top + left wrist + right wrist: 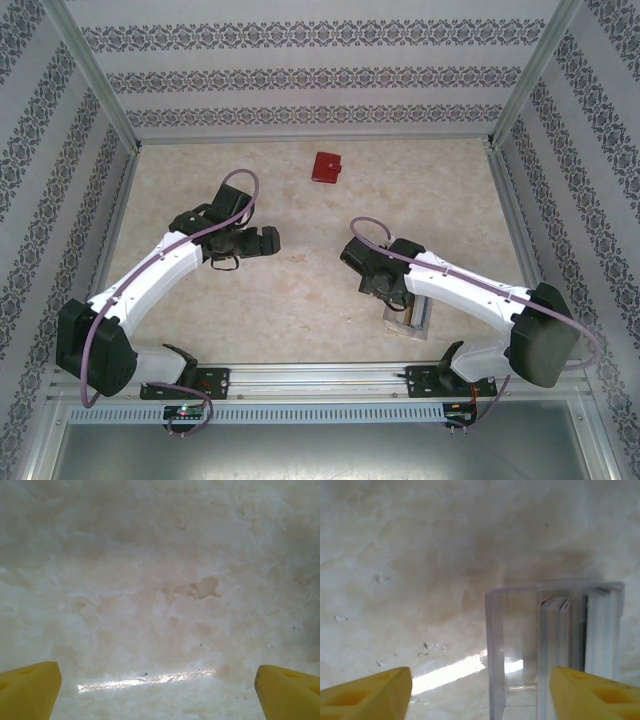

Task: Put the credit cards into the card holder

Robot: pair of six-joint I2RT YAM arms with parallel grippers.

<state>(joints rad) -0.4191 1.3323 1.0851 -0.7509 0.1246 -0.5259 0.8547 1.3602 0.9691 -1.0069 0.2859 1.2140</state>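
Note:
The card holder [326,166], a small red wallet, lies shut on the far middle of the table, away from both arms. The credit cards [555,635] stand on edge as a thin stack inside a clear tray [495,645]. My right gripper [480,695] hovers over the tray's far end. Its yellow fingers [370,695] stand apart, with the tray's left wall and the stack between them, and nothing is held. My left gripper [157,680] is open over bare table, left of centre [270,242].
The tray [412,320] sits near the front edge, under my right arm [460,285]. Patterned walls and metal posts close in the table on three sides. Open tabletop lies between the two grippers and the wallet.

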